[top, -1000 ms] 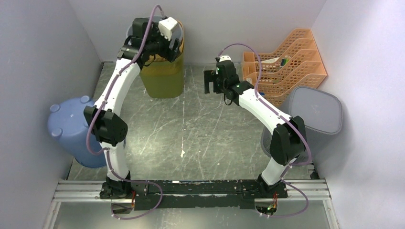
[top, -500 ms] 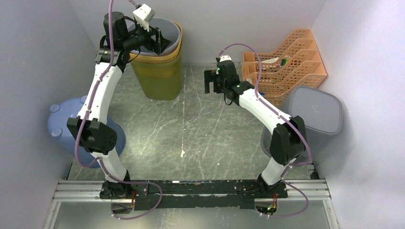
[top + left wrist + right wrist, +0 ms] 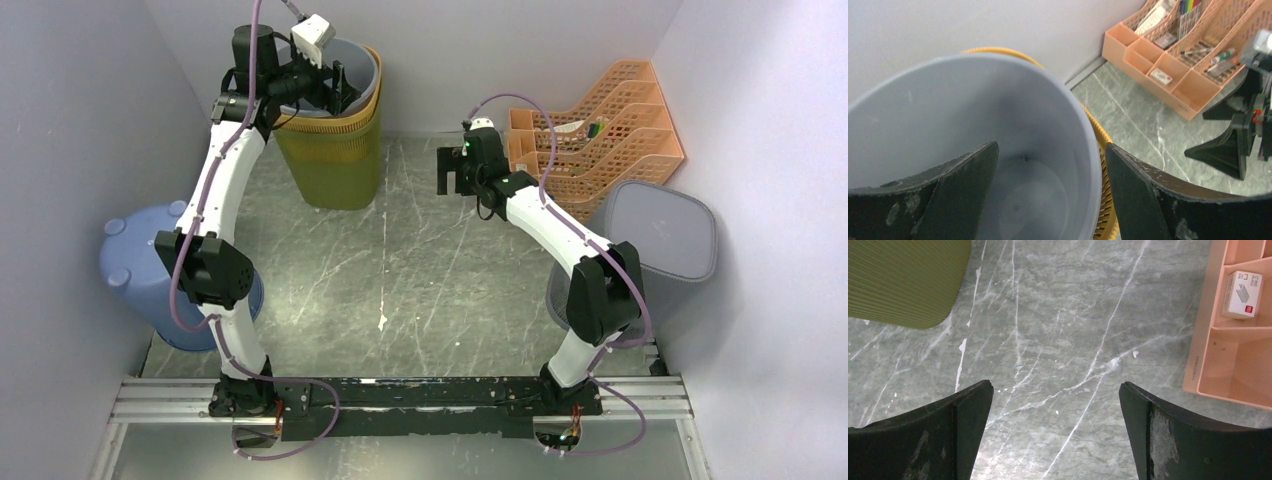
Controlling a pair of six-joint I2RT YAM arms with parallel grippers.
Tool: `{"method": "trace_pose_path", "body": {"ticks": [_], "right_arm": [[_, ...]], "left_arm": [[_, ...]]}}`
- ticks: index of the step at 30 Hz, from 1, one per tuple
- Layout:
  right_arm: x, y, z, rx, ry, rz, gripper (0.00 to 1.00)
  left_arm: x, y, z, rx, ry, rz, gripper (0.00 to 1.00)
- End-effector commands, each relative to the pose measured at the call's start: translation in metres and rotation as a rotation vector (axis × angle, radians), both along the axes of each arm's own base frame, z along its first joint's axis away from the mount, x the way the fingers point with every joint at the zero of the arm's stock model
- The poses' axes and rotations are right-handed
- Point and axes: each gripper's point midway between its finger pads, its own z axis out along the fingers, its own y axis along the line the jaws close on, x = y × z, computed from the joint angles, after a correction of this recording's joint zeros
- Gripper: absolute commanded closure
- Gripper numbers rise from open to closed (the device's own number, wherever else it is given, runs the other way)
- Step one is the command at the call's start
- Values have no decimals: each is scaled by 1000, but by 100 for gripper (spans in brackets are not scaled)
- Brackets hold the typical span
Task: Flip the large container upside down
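Observation:
The large container, an olive-yellow ribbed bin, stands upright at the back wall with a grey bin nested inside it. My left gripper hovers open over its top. In the left wrist view my left gripper straddles the near wall. One finger is inside the grey bin and the other is outside the yellow rim, neither pressing on it. My right gripper hangs open over the bare floor, right of the container. In its own view my right gripper holds nothing, with the yellow bin at the upper left.
An orange file organiser with small items stands at the back right, and a box of staples lies in it. A grey bin sits by the right wall. A blue bucket stands bottom-up by the left wall. Walls enclose three sides.
My left arm has risen slightly, keeping its gripper over the bin's rim. My right gripper has shifted slightly right.

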Motion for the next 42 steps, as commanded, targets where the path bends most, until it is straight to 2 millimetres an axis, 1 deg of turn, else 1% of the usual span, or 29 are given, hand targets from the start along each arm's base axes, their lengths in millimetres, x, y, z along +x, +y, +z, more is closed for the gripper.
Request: {"method": "trace_pose_path", "body": {"ticks": [1, 5, 10, 15, 18, 23, 25, 26, 27, 30, 34, 37, 42], "right_arm": [[0, -2, -4, 12, 2, -3, 0], [-1, -1, -7, 16, 9, 1, 0], [-2, -2, -11, 20, 15, -1, 0], [-4, -3, -13, 19, 19, 1, 0], [-5, -5, -13, 14, 20, -1, 0], [-5, -9, -14, 8, 24, -6, 0], [-6, -12, -14, 4, 24, -11, 0], [-6, -13, -14, 3, 23, -14, 0], [-6, -14, -14, 4, 24, -16, 0], [-6, -18, -14, 3, 22, -24, 0], [-6, -21, -15, 7, 23, -26, 0], [-6, -21, -17, 10, 27, -28, 0], [-6, -21, -19, 16, 32, -25, 0]], "left_arm": [[-3, 3, -13, 47, 14, -4, 10], [-5, 5, -24, 59, 36, 1, 11], [-1, 7, -39, 95, 70, 18, 11], [9, 11, -65, 201, 106, 88, 14], [13, 13, -77, 267, 124, 117, 15], [16, 11, -88, 329, 132, 99, 18], [18, 14, -95, 357, 146, 99, 20], [20, 14, -102, 372, 162, 97, 20], [20, 15, -108, 384, 175, 96, 22], [19, 16, -124, 407, 217, 83, 30], [16, 14, -135, 403, 252, 70, 35], [13, 14, -137, 394, 256, 72, 39], [11, 16, -141, 407, 273, 76, 49]]}}
